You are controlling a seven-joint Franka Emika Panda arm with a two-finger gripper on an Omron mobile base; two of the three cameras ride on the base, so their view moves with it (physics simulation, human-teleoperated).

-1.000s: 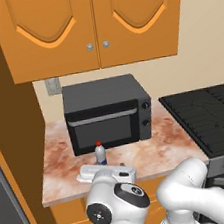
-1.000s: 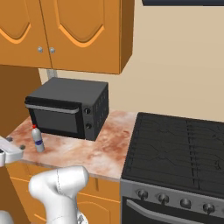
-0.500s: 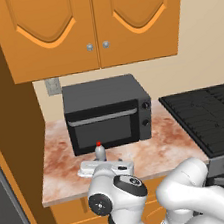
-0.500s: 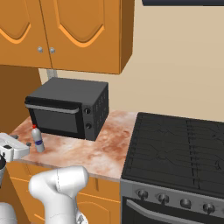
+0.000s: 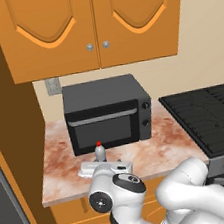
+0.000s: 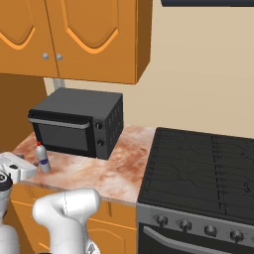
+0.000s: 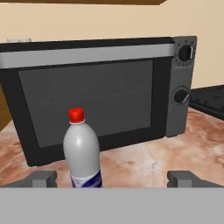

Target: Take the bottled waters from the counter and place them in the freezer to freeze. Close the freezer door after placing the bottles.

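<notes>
Red-capped bottle (image 7: 82, 151) upright on counter (image 5: 173, 140), before microwave (image 5: 108, 111). Gripper (image 7: 111, 178) spread wide, facing bottle, holding nothing. Likely nothing placed in freezer yet; all steps remain.

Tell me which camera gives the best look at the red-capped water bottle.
The hand view: the red-capped bottle stands close, upright, before the microwave. In the left base view the arm hides all but its top; in the right base view it is small.

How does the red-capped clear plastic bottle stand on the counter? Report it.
Upright: the red-capped clear plastic bottle stands cap-up on the marbled counter, before the black microwave.
</notes>
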